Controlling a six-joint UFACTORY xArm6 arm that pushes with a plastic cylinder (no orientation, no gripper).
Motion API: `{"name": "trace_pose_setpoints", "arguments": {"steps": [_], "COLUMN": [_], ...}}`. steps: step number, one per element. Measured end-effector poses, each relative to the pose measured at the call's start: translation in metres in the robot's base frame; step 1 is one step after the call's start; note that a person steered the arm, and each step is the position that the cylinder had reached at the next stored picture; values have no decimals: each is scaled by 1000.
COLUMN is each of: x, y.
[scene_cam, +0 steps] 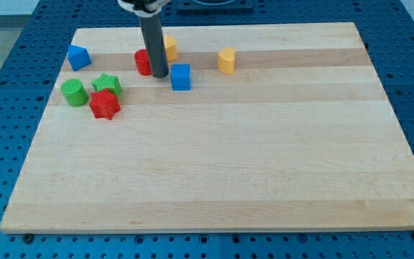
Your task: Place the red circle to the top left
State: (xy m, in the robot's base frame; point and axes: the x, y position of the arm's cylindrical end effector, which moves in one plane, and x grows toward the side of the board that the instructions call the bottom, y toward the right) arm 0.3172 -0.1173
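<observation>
The red circle (142, 62) lies near the view's top, left of centre, partly hidden behind my rod. My tip (158, 75) touches the board at the red circle's right edge, between it and the blue cube (181, 77). A yellow block (169, 47) sits just behind the rod, partly hidden by it. The board's top-left corner holds a blue block (78, 57).
A green circle (73, 92), a green star (107, 84) and a red star (104, 105) cluster at the view's left. A yellow heart-like block (226, 60) lies right of the blue cube. The wooden board (264, 158) rests on a blue perforated table.
</observation>
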Motion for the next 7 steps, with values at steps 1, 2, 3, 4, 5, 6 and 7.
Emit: {"name": "trace_pose_setpoints", "arguments": {"steps": [1,2,3,4,5,6,7], "x": [-27,-47,-47,-48,-62,-73,-75], "y": [-44,-78,-79,-79,-85,-104,-111]}}
